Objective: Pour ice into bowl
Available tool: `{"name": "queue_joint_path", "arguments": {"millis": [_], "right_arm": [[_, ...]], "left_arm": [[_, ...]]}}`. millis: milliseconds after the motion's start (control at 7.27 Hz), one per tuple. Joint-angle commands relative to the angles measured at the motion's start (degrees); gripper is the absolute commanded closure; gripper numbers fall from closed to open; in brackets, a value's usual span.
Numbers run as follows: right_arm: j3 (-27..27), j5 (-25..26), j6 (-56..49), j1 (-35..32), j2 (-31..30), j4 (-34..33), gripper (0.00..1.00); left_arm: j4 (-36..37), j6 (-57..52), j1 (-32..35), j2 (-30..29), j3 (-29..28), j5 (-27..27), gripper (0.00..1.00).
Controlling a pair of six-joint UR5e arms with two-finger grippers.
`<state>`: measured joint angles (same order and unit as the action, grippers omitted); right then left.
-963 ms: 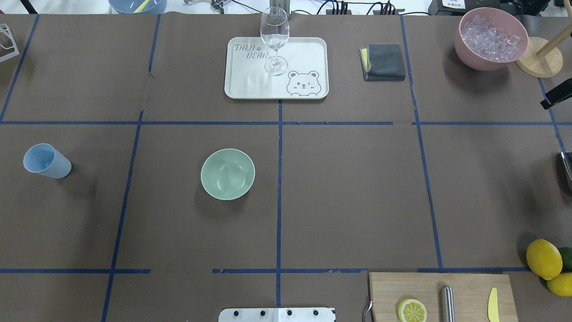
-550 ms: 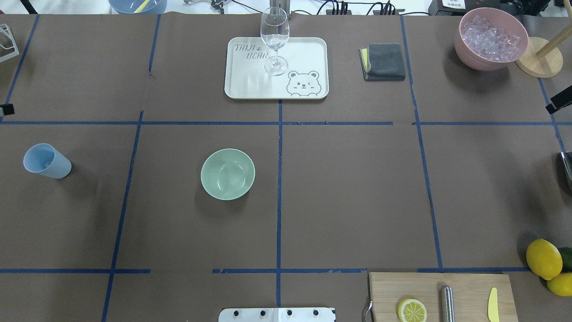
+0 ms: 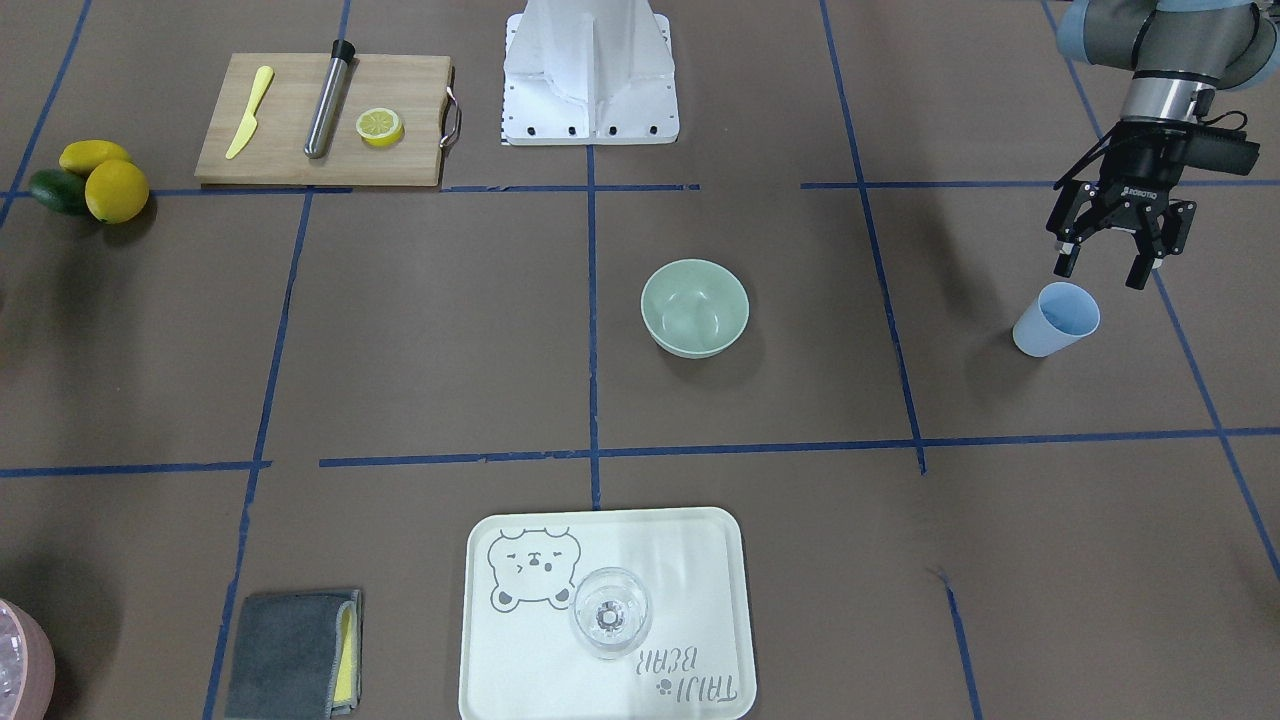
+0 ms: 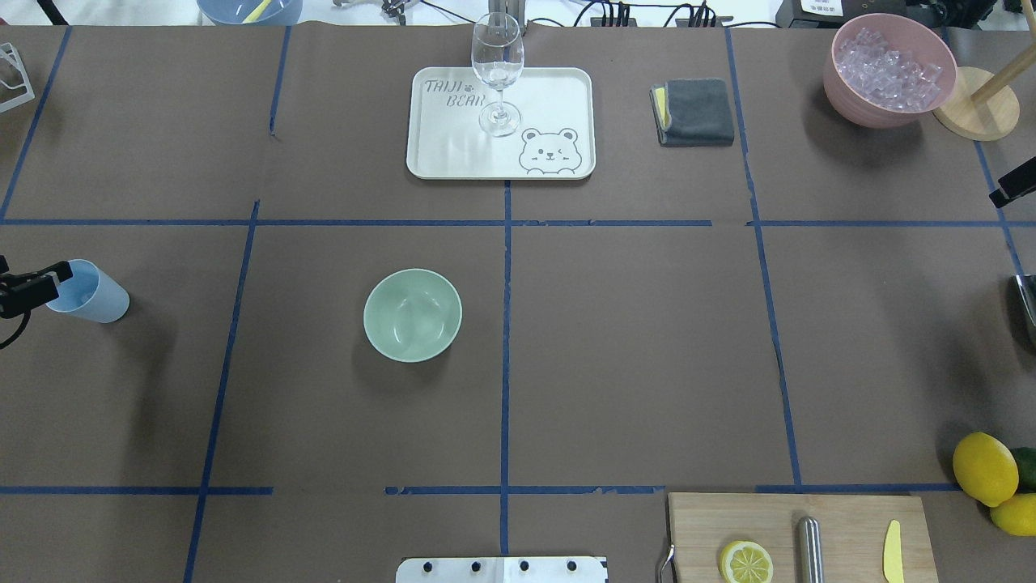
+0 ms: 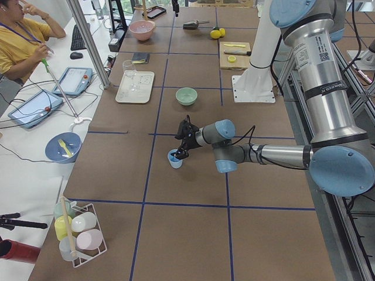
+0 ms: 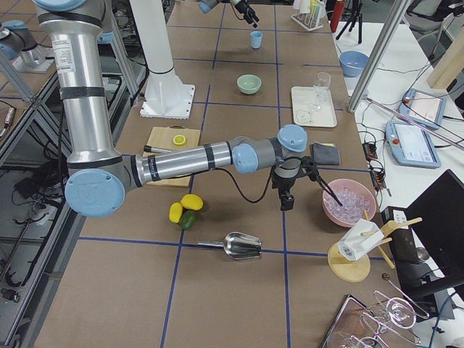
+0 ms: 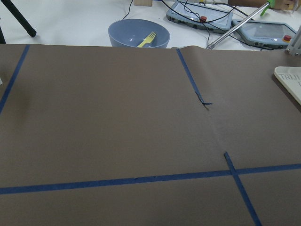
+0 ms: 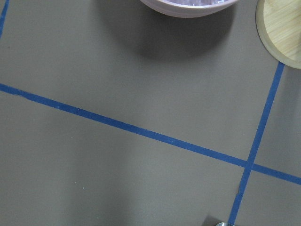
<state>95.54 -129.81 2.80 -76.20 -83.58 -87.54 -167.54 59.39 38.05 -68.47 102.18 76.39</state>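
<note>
Left gripper (image 3: 1101, 272), fingers spread, hangs just over the blue cup (image 3: 1056, 318) — right gripper (image 6: 304, 194) fingers are open too.

Table cover (image 4: 631, 356): brown paper, matt, marked off in blue tape (image 4: 506, 340). Bowl (image 4: 412, 315): smooth, matt green. Cup (image 4: 93, 300) at its nine o'clock: pale blue plastic, matt. Tray (image 4: 550, 97) at twelve: cream, smooth, satin; wine glass (image 4: 497, 65) clear, glossy. Cloth (image 4: 696, 112): grey, napped. Cutting board (image 4: 842, 526): bare wood; the bar (image 4: 809, 551) on it brushed metal. Ice (image 4: 886, 69): glassy. My left gripper (image 3: 1100, 275): matt black.
</note>
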Motion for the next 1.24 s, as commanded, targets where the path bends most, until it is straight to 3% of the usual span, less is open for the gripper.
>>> {"name": "queue_joint_path", "arguments": {"millis": [0,275,688,1101], "right_arm": [[0.0,0.0,0.01,0.0,-0.09,0.0,0.0],[-0.09,0.09,-0.08,0.0,-0.27,0.0,0.0],[-0.18,0.09,-0.08,0.0,-0.36,0.0,0.0],[-0.27,0.09,-0.25,0.0,-0.36,0.0,0.0]], "left_arm": [[-0.51,1.86,-6.47,2.11,-0.66,-8.6,0.0],[-0.33,3.97,-11.67,2.2,-2.16,-12.92,0.0],[-0.51,4.86,-12.65,1.42,-5.14,-12.4,0.0],[-0.69,4.77,-12.65,-3.23,-9.01,-12.49,0.0]]}}
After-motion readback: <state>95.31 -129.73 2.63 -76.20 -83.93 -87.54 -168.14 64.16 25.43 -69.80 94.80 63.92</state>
